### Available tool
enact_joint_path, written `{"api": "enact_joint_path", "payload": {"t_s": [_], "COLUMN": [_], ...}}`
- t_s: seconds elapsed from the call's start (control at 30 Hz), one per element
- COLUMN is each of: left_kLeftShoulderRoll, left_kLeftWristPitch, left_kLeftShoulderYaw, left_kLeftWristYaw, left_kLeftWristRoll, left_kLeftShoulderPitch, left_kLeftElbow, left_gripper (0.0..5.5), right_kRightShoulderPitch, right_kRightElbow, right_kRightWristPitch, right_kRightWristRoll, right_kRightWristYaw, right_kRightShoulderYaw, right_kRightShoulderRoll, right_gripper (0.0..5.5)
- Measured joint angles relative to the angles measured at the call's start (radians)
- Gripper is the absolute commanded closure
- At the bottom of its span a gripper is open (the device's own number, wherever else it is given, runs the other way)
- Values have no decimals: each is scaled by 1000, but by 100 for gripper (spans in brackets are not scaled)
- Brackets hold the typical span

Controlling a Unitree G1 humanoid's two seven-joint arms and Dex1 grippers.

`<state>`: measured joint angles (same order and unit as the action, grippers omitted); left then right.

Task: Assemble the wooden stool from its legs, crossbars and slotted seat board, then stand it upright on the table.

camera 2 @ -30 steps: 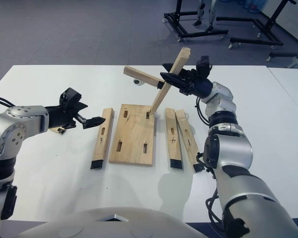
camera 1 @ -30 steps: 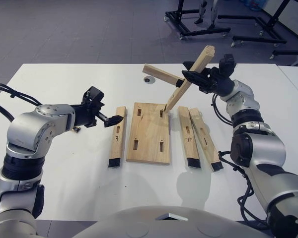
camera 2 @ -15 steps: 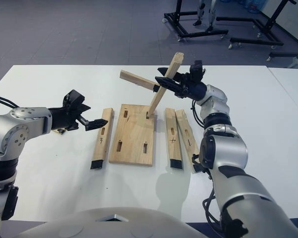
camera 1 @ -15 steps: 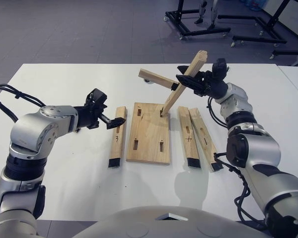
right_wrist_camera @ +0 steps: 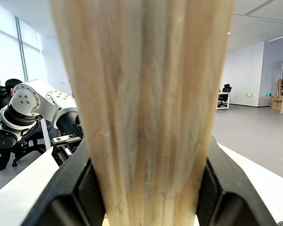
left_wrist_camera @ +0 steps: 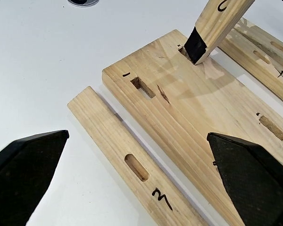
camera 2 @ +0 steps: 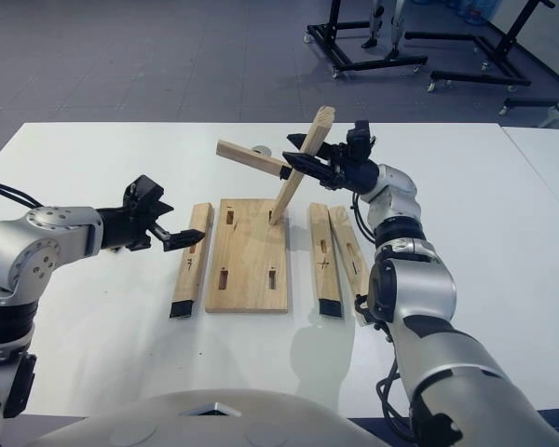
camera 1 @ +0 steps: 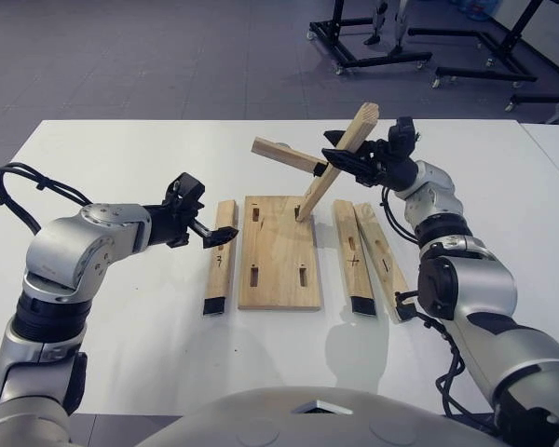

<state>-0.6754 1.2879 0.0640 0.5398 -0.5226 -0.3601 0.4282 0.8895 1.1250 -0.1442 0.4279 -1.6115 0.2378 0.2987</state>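
Note:
The slotted seat board (camera 1: pixel 278 253) lies flat mid-table. My right gripper (camera 1: pixel 347 160) is shut on a wooden leg (camera 1: pixel 340 158) that leans steeply, its black-tipped lower end (left_wrist_camera: pixel 197 43) at the board's far right slot. A crossbar (camera 1: pixel 281 154) sticks out of that leg toward the left. A loose leg (camera 1: pixel 221 258) lies left of the board, and two more legs (camera 1: pixel 349 253) (camera 1: pixel 382 253) lie to its right. My left gripper (camera 1: pixel 211 234) is open just over the far end of the left leg, one finger (left_wrist_camera: pixel 23 174) on each side of it.
A small dark disc (left_wrist_camera: pixel 82 2) lies on the white table (camera 1: pixel 121 326) beyond the board. Black wheeled frames (camera 1: pixel 382 47) stand on the floor behind the table. Bare tabletop stretches along the near edge and both sides.
My right gripper has swung the held leg and its crossbar leftward and more upright over the board's far right slot. My left gripper has barely moved.

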Motion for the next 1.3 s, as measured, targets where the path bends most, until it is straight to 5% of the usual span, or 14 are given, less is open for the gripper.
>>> {"api": "enact_joint_path", "payload": {"t_s": [0.47, 1.3], "left_kLeftShoulderRoll": [38, 84], "left_kLeftWristPitch": [0, 0], "left_kLeftShoulderYaw": [0, 0], "left_kLeftWristYaw": [-41, -84], "left_kLeftWristRoll": [0, -1], "left_kLeftShoulderPitch": [40, 46], "left_kLeftElbow": [39, 40], "left_gripper": [10, 10], "right_kRightShoulderPitch": [-27, 45], "right_kRightElbow": [-119, 1], "right_kRightWristPitch": [11, 101], "right_kRightWristRoll": [29, 14], "right_kRightWristYaw": [2, 155], "right_kRightShoulderYaw": [-232, -326], "right_kRightShoulderRoll": [2, 3], "right_gripper": [345, 345]}}
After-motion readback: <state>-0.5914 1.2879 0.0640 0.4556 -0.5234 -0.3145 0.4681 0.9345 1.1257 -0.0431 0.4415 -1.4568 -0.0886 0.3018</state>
